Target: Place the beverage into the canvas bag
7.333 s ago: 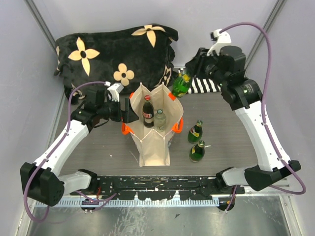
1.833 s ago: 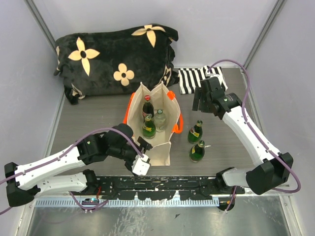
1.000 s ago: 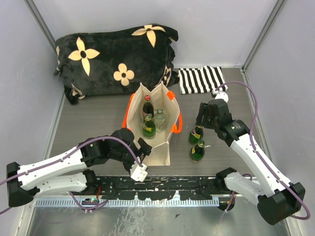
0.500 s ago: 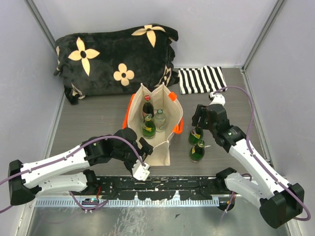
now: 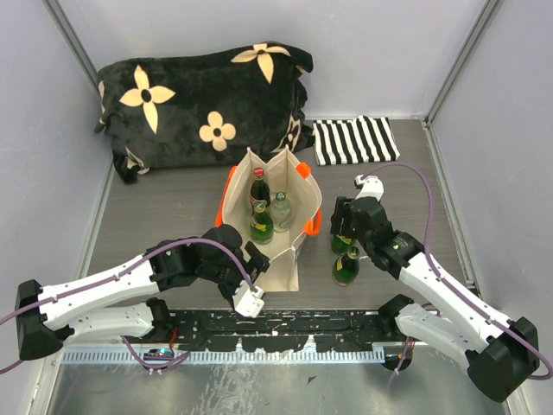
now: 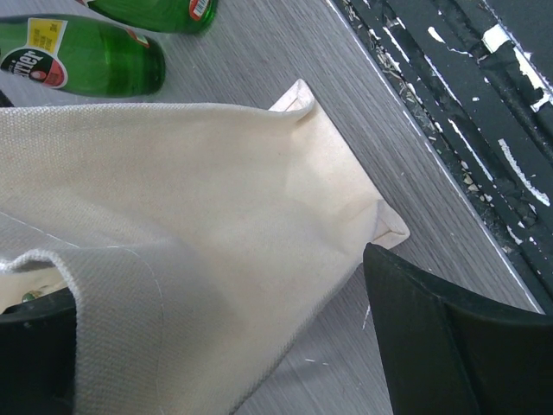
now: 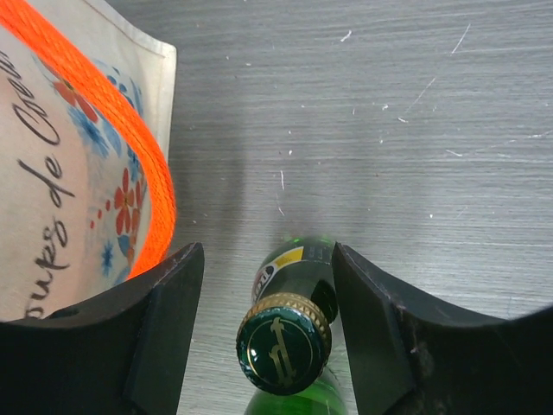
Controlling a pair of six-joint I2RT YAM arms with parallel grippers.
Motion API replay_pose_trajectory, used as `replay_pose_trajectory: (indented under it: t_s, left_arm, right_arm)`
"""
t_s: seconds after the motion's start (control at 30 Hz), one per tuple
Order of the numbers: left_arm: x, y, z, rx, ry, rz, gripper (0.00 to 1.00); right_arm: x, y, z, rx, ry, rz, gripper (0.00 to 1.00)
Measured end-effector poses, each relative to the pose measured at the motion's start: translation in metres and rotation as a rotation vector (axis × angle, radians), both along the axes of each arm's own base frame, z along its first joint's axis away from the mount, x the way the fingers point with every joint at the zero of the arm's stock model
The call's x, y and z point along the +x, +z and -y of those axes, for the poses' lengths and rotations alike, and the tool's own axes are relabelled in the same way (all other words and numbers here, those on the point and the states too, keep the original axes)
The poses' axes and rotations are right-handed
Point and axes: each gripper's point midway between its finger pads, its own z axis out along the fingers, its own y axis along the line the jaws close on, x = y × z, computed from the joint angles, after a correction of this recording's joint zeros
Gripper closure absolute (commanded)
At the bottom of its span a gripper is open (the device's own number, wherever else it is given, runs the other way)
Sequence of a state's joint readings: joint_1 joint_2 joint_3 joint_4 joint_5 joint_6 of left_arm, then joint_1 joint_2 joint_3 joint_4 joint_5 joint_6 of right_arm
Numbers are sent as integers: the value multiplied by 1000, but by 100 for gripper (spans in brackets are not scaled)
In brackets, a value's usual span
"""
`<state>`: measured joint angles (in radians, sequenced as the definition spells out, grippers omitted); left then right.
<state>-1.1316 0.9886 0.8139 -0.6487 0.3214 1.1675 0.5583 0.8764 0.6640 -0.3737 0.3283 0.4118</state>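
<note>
The beige canvas bag (image 5: pixel 275 259) with orange handles (image 5: pixel 226 192) stands open mid-table, holding a cola bottle (image 5: pixel 259 188), a clear bottle (image 5: pixel 280 210) and a green bottle (image 5: pixel 261 225). To its right stand two green beverage bottles (image 5: pixel 342 245) (image 5: pixel 346 268). My right gripper (image 5: pixel 343 226) hangs open over the farther one; its cap (image 7: pixel 283 343) sits between the fingers (image 7: pixel 160 328), with gaps on both sides. My left gripper (image 6: pixel 225 346) is wide open at the bag's near wall (image 6: pixel 199 199), cloth between its jaws, unclamped.
A black flowered cushion (image 5: pixel 203 99) lies along the back, with a striped cloth (image 5: pixel 352 140) at back right. The black rail (image 5: pixel 276 330) runs along the near edge. The bag's printed side (image 7: pixel 52 173) is close left of my right gripper.
My right gripper has moved down from above the table onto the farther green bottle's neck. The left gripper has moved to the bag's near wall.
</note>
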Motion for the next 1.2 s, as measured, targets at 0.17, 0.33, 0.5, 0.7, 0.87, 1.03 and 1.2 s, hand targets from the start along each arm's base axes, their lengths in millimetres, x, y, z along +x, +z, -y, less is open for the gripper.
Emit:
replay_pose_trajectory:
  t_s: [0.17, 0.33, 0.5, 0.7, 0.87, 1.03, 1.2]
  left_arm:
    - [0, 0, 0, 1, 2, 1, 7]
    - [0, 0, 0, 2, 2, 1, 6]
    - [0, 0, -1, 3, 3, 3, 6]
    - [0, 0, -2, 5, 4, 3, 6]
    - [1, 0, -2, 5, 3, 8, 6]
    - [2, 0, -2, 7, 0, 18, 6]
    - [3, 1, -2, 9, -3, 31, 6]
  right_arm:
    - [-2, -11, 3, -36, -20, 3, 38]
    - [-3, -20, 11, -66, -53, 4, 45]
    - [1, -21, 14, -78, -78, 15, 68]
    - [5, -21, 17, -77, -104, 42, 99]
    - [6, -20, 19, -82, -116, 48, 99]
    - [5, -17, 23, -110, -125, 32, 99]
    - [11, 6, 23, -121, -128, 54, 99]
